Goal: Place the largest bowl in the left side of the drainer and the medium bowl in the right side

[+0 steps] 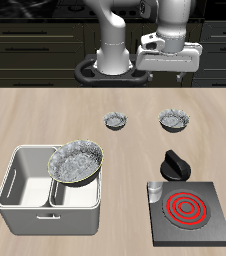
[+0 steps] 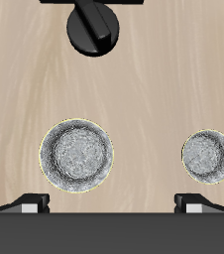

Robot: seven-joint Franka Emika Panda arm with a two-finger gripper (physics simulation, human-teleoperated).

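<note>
The largest bowl (image 1: 75,161), grey and speckled, rests tilted on the drainer (image 1: 25,190), over the compartment nearer the stove, leaning on the centre wall and rim. The drainer's other compartment is empty. The medium bowl (image 1: 174,120) stands upright on the table farther back; it also shows in the wrist view (image 2: 75,156). My gripper (image 1: 171,70) hangs high above the medium bowl, open and empty. In the wrist view the gripper (image 2: 112,204) has its fingertips (image 2: 30,204) wide apart, with the medium bowl between and below them.
The tiny bowl (image 1: 116,121) stands beside the medium bowl, also in the wrist view (image 2: 207,157). A black stove plate (image 1: 190,208) with a red coil sits near the front edge. A black round knob-like object (image 1: 175,163) lies just behind it, also in the wrist view (image 2: 94,25).
</note>
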